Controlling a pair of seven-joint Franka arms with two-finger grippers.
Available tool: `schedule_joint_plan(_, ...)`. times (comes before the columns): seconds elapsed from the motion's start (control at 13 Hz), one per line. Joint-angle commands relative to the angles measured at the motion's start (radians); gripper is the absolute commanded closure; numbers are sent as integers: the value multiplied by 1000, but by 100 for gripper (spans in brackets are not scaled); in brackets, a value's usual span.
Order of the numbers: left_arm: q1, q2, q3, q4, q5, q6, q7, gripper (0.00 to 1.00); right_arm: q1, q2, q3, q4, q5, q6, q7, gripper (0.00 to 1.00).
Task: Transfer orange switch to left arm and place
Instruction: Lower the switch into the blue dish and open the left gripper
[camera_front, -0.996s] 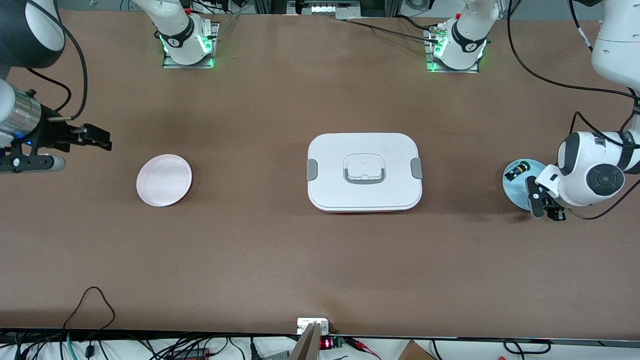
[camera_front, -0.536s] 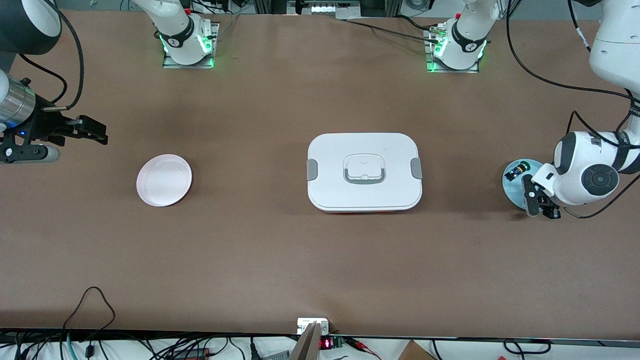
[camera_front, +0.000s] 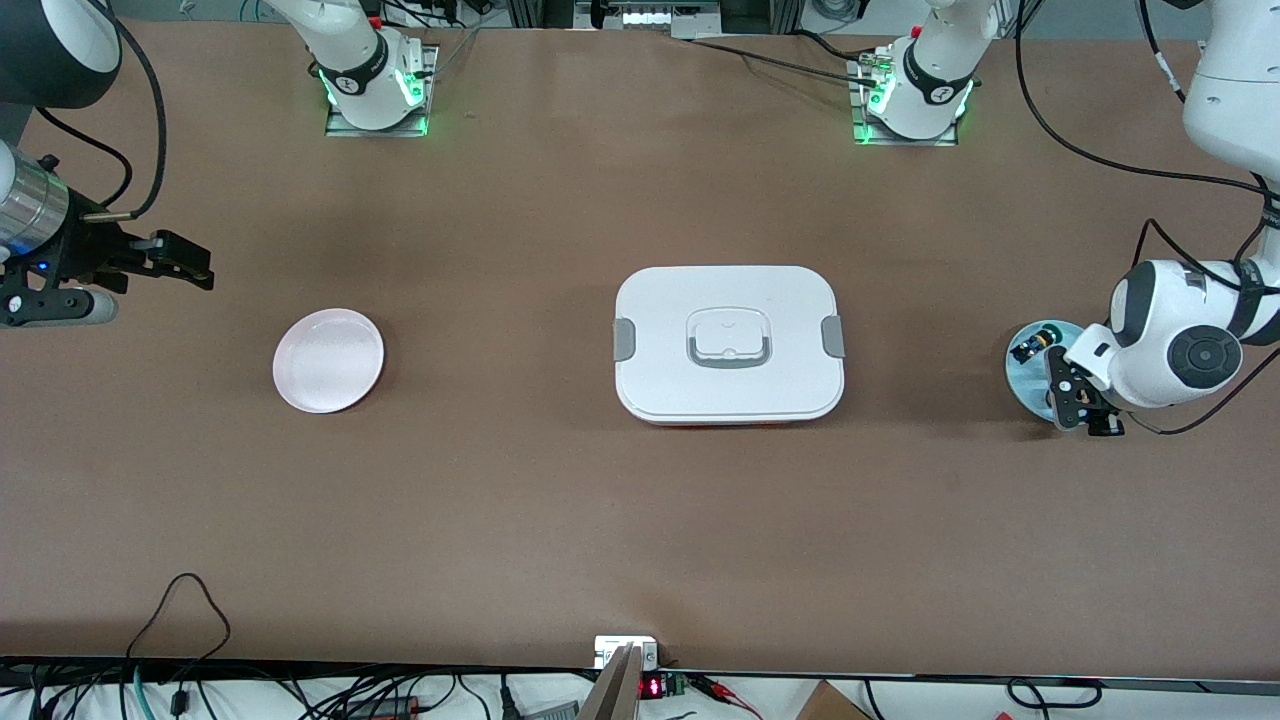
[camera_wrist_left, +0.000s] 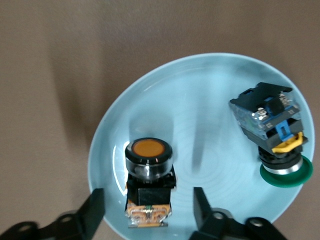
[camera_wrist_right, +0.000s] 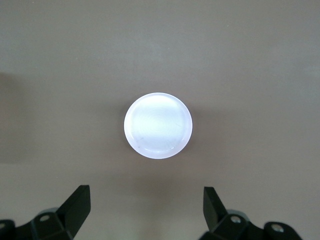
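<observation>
The left wrist view shows what the front view hides: the orange switch (camera_wrist_left: 148, 185) lies on the pale blue plate (camera_wrist_left: 200, 90) between the two spread fingers (camera_wrist_left: 92, 212) of the left gripper (camera_wrist_left: 148, 215), with a gap on each side, so nothing is pinched. In the front view that gripper (camera_front: 1075, 400) sits low over the edge of the blue plate (camera_front: 1030, 385) nearest the camera, at the left arm's end of the table, and the wrist covers the orange switch completely. Only the green-capped switch (camera_front: 1033, 345) shows there, on the part of the plate farther from the camera.

In the left wrist view the green-capped switch (camera_wrist_left: 272, 132) lies on its side, well apart from the orange one, its green cap hanging over the plate's rim.

The orange switch lies with its long axis running in line with the fingers, its orange cap pointing away from the gripper's body and its tan terminal end toward it.

The white box (camera_front: 728, 343) sits at the middle of the table, between the two plates. The pink plate (camera_front: 328, 360) lies toward the right arm's end. The right gripper (camera_front: 185, 268) waits in the air near that end's edge, its fingers (camera_wrist_right: 77, 205) spread wide and holding nothing; the right wrist view shows the pink plate (camera_wrist_right: 158, 125) bare.
</observation>
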Motion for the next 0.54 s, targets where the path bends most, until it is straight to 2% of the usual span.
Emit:
schedule_joint_plan(0.0, 12, -99, -63, -15, 8, -109, 12, 0, -8, -2, 10, 5, 2, 4, -17, 0)
schedule_joint_plan(0.15, 12, -154, -98, -1, 2, -184, -14, 0, -8, -4, 12, 5, 0, 3, -17, 0)
schedule_joint_plan(0.31, 12, -215, -133, 37, -64, -291, -33, 0, -7, -1, 12, 5, 3, 4, -17, 0)
schedule_joint_plan(0.46, 11, -235, -160, 126, -134, -435, -54, 0, -8, 4, 15, 6, 3, 12, -16, 0)
